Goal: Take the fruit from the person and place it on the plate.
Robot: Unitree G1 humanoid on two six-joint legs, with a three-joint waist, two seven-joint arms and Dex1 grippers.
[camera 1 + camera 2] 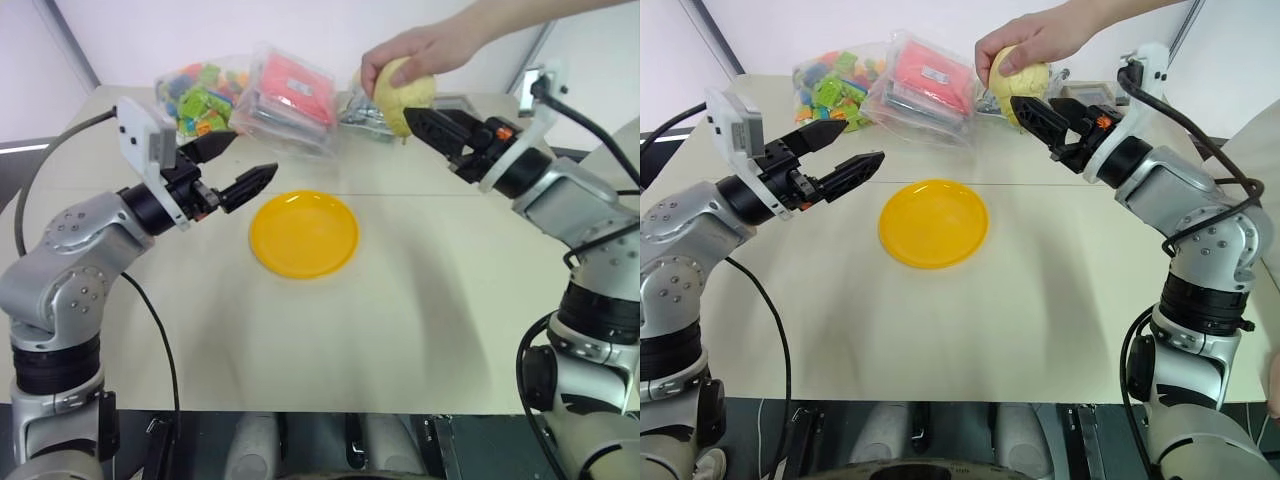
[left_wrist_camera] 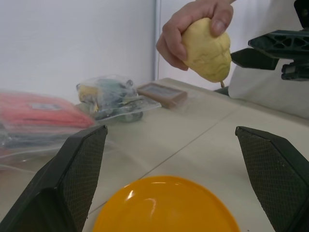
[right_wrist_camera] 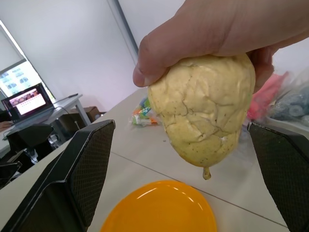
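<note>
Clearly our right gripper (image 3: pixel 183 179) is nearer: its jaws stand apart either side of the fruit (image 3: pixel 205 113), hanging stem-down in the person's hand (image 1: pixel 425 48) above the bench (image 1: pixel 400 320). Contact seems not yet made; our left gripper (image 1: pixel 235 165) waits open, well apart.

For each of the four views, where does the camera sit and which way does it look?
Left and right eye: head, looking down over both arms at the table and plate.
Left wrist: along the open left gripper, toward the fruit.
Right wrist: along the open right gripper, fruit close ahead.
All share plate, fruit and the person's hand.
</note>
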